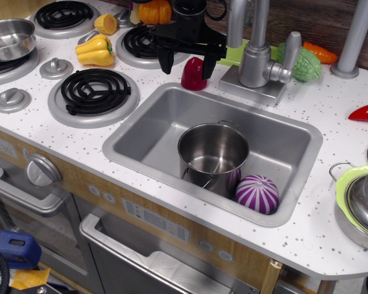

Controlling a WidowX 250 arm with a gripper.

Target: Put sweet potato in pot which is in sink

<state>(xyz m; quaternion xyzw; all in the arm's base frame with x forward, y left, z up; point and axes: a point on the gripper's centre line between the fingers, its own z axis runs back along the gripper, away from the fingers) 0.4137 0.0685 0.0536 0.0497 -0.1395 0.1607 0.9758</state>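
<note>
The dark red sweet potato [193,74] stands on the white counter just behind the sink's far left corner. My black gripper [187,64] hangs right above it, open, with one finger [167,61] to its left and the other to its right; the fingers straddle its top without closing on it. The shiny steel pot [213,157] stands upright and empty inside the grey sink [165,122], near the middle.
A purple-and-white striped ball [257,193] lies in the sink beside the pot. The faucet [257,58] stands right of the gripper. A yellow pepper [95,51], burners [93,93], a steel pan [9,38], a green-rimmed pot [362,205] and a red chili [367,113] surround.
</note>
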